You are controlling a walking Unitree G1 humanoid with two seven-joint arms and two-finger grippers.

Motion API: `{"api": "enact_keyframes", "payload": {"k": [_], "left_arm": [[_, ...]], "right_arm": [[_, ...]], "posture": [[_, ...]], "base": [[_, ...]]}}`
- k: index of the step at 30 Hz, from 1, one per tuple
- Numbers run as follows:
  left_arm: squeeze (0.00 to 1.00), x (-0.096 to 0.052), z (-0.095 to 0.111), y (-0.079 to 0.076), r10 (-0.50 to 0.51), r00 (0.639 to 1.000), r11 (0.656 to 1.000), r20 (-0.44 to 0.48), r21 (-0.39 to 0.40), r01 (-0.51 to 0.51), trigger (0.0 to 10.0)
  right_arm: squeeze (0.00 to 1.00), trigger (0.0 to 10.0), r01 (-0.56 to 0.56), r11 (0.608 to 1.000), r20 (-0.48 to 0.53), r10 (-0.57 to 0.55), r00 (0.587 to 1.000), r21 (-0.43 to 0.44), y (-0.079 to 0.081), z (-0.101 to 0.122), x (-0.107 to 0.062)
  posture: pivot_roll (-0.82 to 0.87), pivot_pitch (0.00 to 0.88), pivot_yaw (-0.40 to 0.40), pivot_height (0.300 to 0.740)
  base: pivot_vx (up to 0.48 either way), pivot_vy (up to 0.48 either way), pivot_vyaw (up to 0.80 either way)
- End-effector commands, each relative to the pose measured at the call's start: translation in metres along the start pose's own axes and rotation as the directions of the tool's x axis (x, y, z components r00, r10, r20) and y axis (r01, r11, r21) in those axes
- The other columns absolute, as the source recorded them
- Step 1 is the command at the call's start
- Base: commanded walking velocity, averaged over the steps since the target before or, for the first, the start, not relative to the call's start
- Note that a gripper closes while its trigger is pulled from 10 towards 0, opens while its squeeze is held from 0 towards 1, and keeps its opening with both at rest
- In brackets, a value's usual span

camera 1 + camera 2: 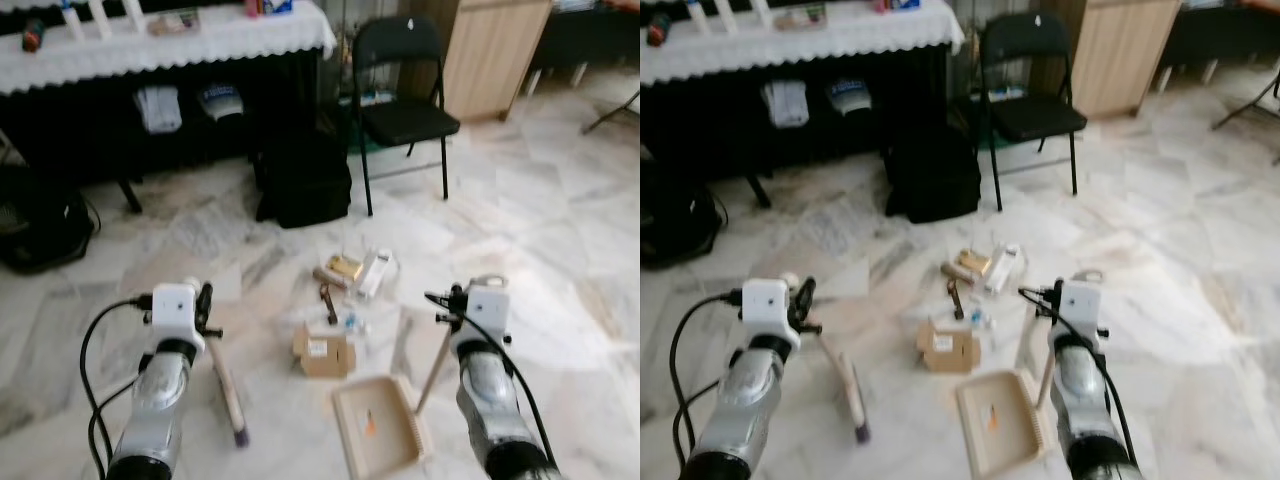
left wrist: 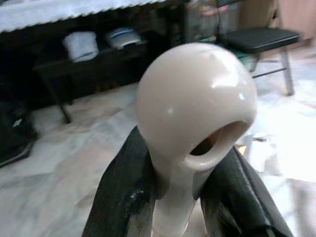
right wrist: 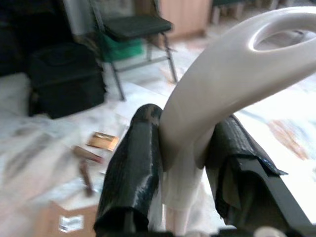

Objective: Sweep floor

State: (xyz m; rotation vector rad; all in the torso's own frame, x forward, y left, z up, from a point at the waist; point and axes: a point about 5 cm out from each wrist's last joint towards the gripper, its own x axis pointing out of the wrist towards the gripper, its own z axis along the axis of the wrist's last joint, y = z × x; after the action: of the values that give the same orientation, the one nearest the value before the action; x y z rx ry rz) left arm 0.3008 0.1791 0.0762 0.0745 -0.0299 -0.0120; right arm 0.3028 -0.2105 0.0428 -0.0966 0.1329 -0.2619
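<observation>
Holding the cream plastic broom (image 1: 228,392) pinched in your left gripper (image 2: 168,197) and the cream dustpan (image 1: 380,425) handle clamped in your right gripper (image 3: 182,173), you face litter. Sweep the small brown cardboard box (image 1: 324,352) on the marble floor (image 1: 560,250) toward the pan, keeping its lip flat.

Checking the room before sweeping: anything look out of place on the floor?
Yes. Litter lies scattered on the marble floor before the black bag: a small cardboard box, wrappers and scraps, just beyond the dustpan.
</observation>
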Motion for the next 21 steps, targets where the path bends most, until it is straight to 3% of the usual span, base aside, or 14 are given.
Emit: {"api": "enact_keyframes", "payload": {"k": [1, 6, 21], "left_arm": [[0.00, 0.0029, 0.0088, 0.0045, -0.002, 0.999, 1.000, 0.046, 0.001, 0.002, 10.0], [0.00, 0.0037, 0.0089, 0.0030, -0.008, 0.999, 1.000, 0.046, 0.003, 0.008, 10.0], [0.00, 0.0024, 0.0060, -0.0039, -0.053, 0.998, 0.998, 0.033, -0.030, 0.054, 10.0]], "right_arm": [[0.00, 10.0, -0.012, 1.000, 0.047, 0.012, 0.999, 0.002, 0.0061, 0.0106, 0.0038], [0.00, 10.0, -0.012, 1.000, 0.046, 0.012, 0.999, 0.000, 0.0064, 0.0102, 0.0036], [0.00, 10.0, -0.013, 1.000, 0.048, 0.013, 0.999, 0.000, 0.0069, 0.0115, 0.0051]], "posture": [[-0.10, 0.000, 0.050, 0.740], [-0.10, 0.000, 0.050, 0.740], [-0.10, 0.000, 0.050, 0.740]], "base": [[0.000, 0.000, 0.00], [0.000, -0.267, 0.00], [0.000, 0.000, 0.00]]}}
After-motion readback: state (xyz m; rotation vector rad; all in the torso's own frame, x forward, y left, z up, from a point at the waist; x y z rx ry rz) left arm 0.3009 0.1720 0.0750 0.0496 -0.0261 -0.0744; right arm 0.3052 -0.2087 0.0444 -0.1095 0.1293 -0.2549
